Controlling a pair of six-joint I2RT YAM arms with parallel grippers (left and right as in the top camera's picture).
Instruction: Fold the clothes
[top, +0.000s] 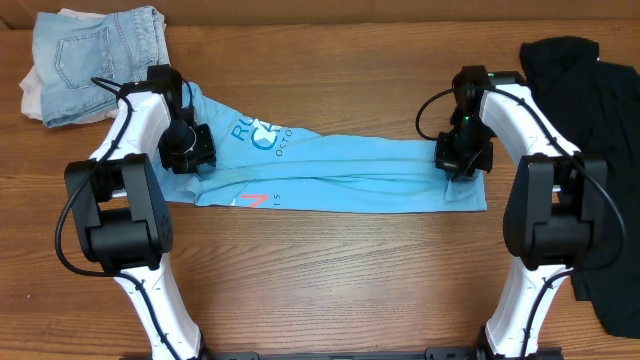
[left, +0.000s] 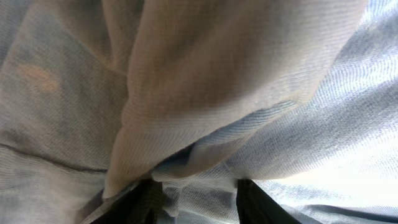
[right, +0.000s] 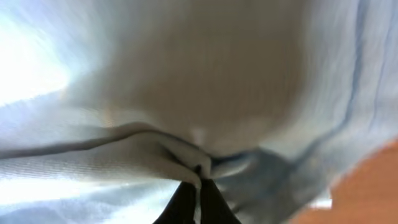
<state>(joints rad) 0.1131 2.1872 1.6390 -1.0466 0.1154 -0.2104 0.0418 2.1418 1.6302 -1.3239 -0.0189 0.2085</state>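
Right wrist shows right hand (right: 198, 185) pinching the T-shirt (right: 186, 74) (overhead hides this); left hand (left: 196, 198): cannot tell.

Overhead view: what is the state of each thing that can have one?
blue T-shirt: folded into a long strip, held at the right end
left hand: part open on blue T-shirt
right hand: shut on blue T-shirt
black shirt: crumpled, unfolded
jeans: folded
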